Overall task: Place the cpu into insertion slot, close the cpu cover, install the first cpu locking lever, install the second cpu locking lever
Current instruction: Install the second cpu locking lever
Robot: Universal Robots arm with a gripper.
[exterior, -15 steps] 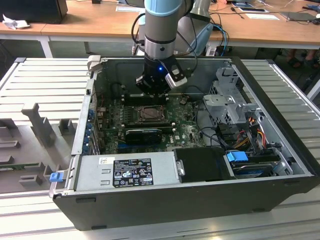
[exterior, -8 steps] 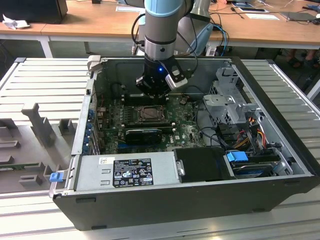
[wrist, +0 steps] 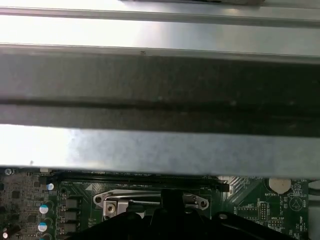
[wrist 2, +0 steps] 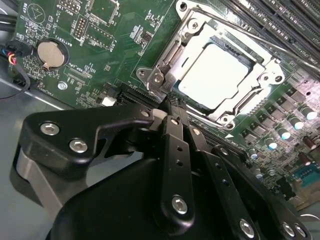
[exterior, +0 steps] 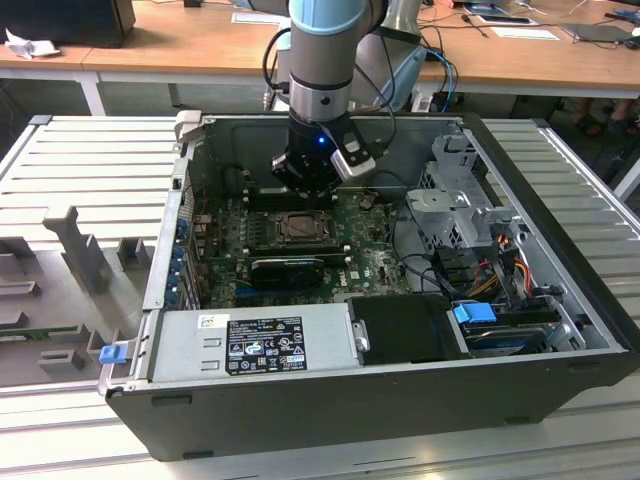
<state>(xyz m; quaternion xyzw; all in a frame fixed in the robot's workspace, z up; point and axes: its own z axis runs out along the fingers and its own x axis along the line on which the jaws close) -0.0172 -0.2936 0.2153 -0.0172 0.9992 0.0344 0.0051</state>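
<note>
- Wooden desks behind; open computer case (exterior: 330, 400) lies on a ribbed grey table (exterior: 90, 150).
- I see the cpu (wrist 2: 214, 76) seated in the insertion slot (exterior: 298, 228), mid green motherboard (wrist 2: 100, 60).
- cpu cover (wrist 2: 270, 67) lies down flat around it.
- gripper (wrist 2: 174, 103) fingers pressed together, tips at the socket's edge, holding nothing.

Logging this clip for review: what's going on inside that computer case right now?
A robot arm reaches into an open computer case, its gripper just above the green board, at the edge of the insertion slot. The jaws are shut, their tips at the slot's corner. The cpu already sits in the slot, and the cpu cover lies closed around it.
</note>
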